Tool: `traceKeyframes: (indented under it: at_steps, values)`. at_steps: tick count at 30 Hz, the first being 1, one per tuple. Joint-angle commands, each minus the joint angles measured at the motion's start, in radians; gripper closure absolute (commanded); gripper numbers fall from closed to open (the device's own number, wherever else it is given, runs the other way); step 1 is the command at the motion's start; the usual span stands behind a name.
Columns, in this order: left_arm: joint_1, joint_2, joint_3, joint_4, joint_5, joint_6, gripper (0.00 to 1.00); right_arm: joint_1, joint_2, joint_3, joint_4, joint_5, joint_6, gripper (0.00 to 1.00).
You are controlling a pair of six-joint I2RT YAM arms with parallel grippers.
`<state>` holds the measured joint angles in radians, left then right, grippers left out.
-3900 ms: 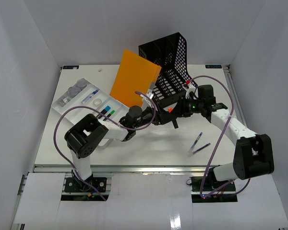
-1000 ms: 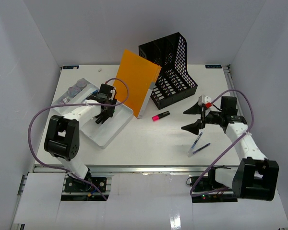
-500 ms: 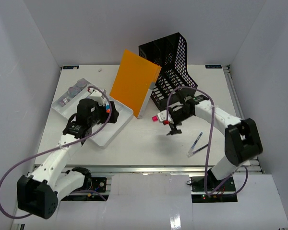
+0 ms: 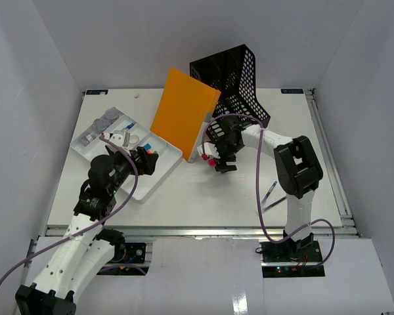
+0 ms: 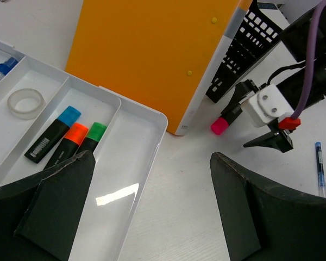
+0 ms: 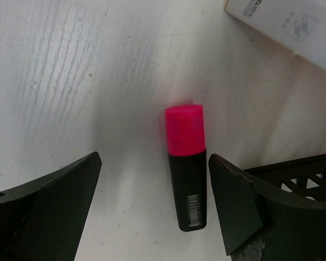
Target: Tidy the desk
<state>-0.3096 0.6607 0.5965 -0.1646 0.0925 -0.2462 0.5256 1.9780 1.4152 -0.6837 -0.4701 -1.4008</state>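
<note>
White flat tabletop surface [image 4: 203,197] spans the whole cell, with a metal rail on its near edge and both arm bases below that. Right end effector [image 6: 153,157] is released, jaws wide, straddling a black highlighter with pink cap [image 6: 186,174]. There's a gap on both sides, no contact. The highlighter lies flat mid-surface, just off the bottom corner of the upright orange folder [image 4: 184,118], beside the black perforated file rack [image 4: 236,79] at the far edge. Left end effector [image 5: 152,156] is released and holding nothing, above the white compartmented tray [image 5: 122,136] toward the surface's left edge. One tray slot holds blue-, orange- and green-capped markers [image 5: 76,132] side by side; the next holds a clear tape ring [image 5: 25,103]. Two pens [image 4: 270,191] lie loose toward the near right corner.
</note>
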Motion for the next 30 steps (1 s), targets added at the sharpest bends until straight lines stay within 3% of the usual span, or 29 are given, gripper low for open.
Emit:
traceKeyframes:
  at_steps: [1,7,9,11,15,20,22,24,28,30]
  values:
    - [0.006,-0.025,-0.014,0.031,-0.007,-0.009,0.02,0.008,0.039,0.052,-0.013,0.048,0.036,0.16]
    - [0.006,-0.011,-0.015,0.048,0.079,-0.014,0.02,0.008,0.068,0.056,-0.010,0.070,0.054,0.25]
    - [0.006,-0.010,-0.035,0.086,0.144,-0.028,0.02,0.008,0.071,0.050,-0.013,0.078,0.059,0.37]
    - [0.004,0.006,-0.052,0.157,0.335,-0.048,0.02,0.008,0.067,0.026,-0.014,0.081,0.061,0.49]
    - [0.006,0.047,-0.092,0.320,0.545,-0.157,0.02,0.008,0.030,-0.036,-0.011,0.075,0.066,0.63]
    - [0.002,0.062,-0.225,0.555,0.628,-0.372,0.02,0.007,-0.048,-0.109,0.003,0.011,0.187,0.90]
    - [-0.019,0.078,-0.320,0.766,0.621,-0.494,0.02,0.003,-0.093,-0.115,0.003,-0.032,0.286,0.92]
    - [-0.071,0.120,-0.360,0.842,0.542,-0.572,0.02,-0.002,-0.142,-0.123,0.006,-0.128,0.406,0.92]
    - [-0.305,0.263,-0.300,0.851,0.338,-0.501,0.02,-0.031,-0.226,-0.103,0.026,-0.275,0.694,0.92]
    - [-0.399,0.338,-0.258,0.862,0.244,-0.495,0.02,-0.043,-0.256,-0.091,0.049,-0.278,0.805,0.92]
